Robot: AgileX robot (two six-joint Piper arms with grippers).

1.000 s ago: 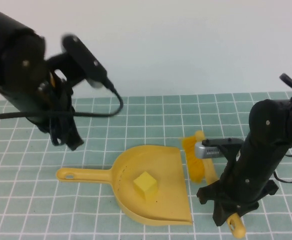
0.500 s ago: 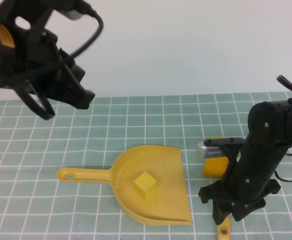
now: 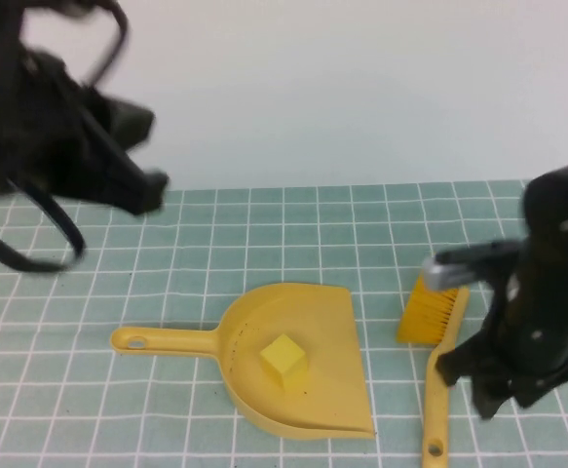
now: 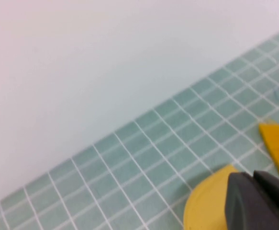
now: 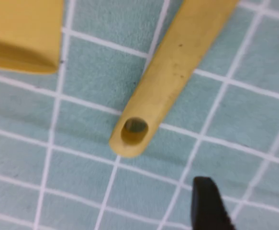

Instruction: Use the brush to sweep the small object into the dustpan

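The small pale-yellow cube lies inside the yellow dustpan, which rests flat on the tiled table with its handle pointing left. The yellow brush lies flat on the table just right of the dustpan, with its bristles at the far end. My right gripper is just right of the brush handle, open and empty. In the right wrist view its fingers stand apart beside the brush's end hole. My left gripper is shut and empty, raised high at the far left above the dustpan.
A green tiled mat covers the table, with a plain white wall behind. A corner of the dustpan shows in the right wrist view. The brush bristles show in the left wrist view.
The right gripper has laid the brush down on the table, let go of it and shifted right. The left arm has lifted up and away to the far left.
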